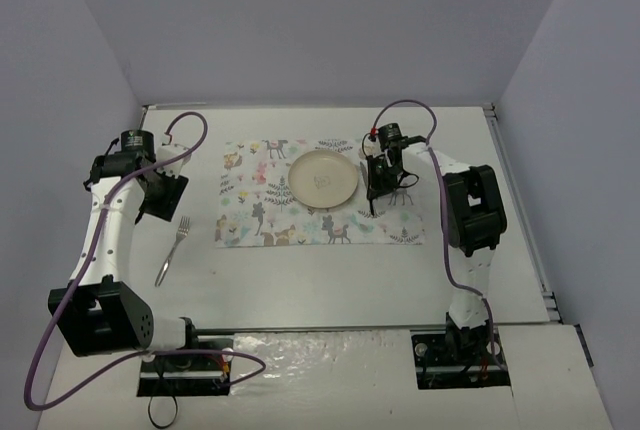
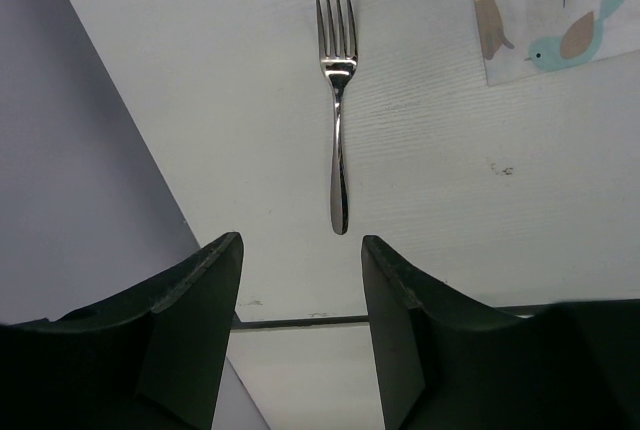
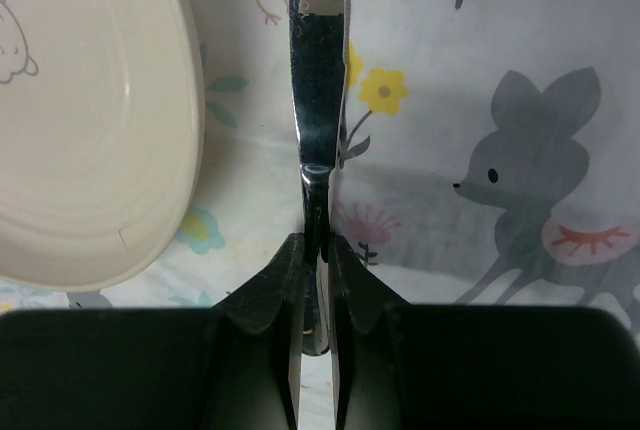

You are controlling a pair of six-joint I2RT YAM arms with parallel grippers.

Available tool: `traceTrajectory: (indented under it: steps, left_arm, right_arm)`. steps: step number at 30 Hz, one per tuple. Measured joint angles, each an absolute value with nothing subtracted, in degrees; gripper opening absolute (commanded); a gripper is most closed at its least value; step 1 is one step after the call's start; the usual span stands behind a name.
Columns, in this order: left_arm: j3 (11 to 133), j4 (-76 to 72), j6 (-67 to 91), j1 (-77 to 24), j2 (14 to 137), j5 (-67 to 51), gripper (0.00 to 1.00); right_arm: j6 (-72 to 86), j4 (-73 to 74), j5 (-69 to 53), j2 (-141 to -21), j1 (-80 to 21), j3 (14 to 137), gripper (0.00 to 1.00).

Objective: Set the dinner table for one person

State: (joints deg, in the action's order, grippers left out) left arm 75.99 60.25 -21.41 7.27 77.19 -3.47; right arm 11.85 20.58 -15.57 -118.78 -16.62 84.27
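Dinner table (image 1: 320,270), white, carrying an animal-print placemat (image 1: 250,210). A cream plate (image 1: 322,179) sits mid-placemat and a steel fork (image 1: 172,250) lies on bare tabletop left of the placemat. Right gripper (image 3: 318,250): fingers clamped on a table knife (image 3: 318,70) over the placemat's right half. Left gripper (image 2: 300,250): fingers apart and empty, left of the placemat.

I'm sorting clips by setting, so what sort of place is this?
Most likely a robot test cell staged as a dinner setting, not a home. Blank walls box in the white dinner table, the left arm and right arm are bolted at its near edge, and a placemat carries a plate.
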Motion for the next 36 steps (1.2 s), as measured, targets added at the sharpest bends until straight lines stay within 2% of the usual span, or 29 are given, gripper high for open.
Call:
traceTrajectory:
  steps: [5, 8, 11, 16, 21, 29, 36]
  left_arm:
    - [76.0, 60.2, -21.4, 7.3, 77.3, -3.6, 0.48]
    - [76.0, 60.2, -21.4, 7.3, 77.5, -3.6, 0.48]
    - [76.0, 60.2, -21.4, 7.3, 77.7, -3.6, 0.48]
    - [75.8, 60.4, -22.0, 7.3, 77.7, -4.4, 0.49]
    - [70.2, 59.9, -22.0, 7.3, 77.3, -4.8, 0.49]
    - [54.1, 58.3, -23.1, 7.3, 83.1, -1.3, 0.49]
    - [51.9, 54.0, -23.6, 7.3, 84.5, -0.3, 0.49]
  right_arm:
    - [11.2, 20.6, -15.4, -118.9, -16.6, 84.8, 0.44]
    - [10.4, 20.6, -15.3, -118.9, -16.6, 85.2, 0.47]
    - [10.0, 20.6, -14.9, -118.9, -16.7, 85.3, 0.58]
    - [8.0, 21.2, -13.8, -116.5, -17.0, 85.3, 0.6]
    - [4.3, 22.0, -12.6, -107.8, -17.3, 85.4, 0.7]
    - [-1.3, 23.2, -7.8, -96.2, -16.0, 95.1, 0.72]
    - [-0.9, 24.5, -7.9, -94.6, -11.4, 95.2, 0.73]
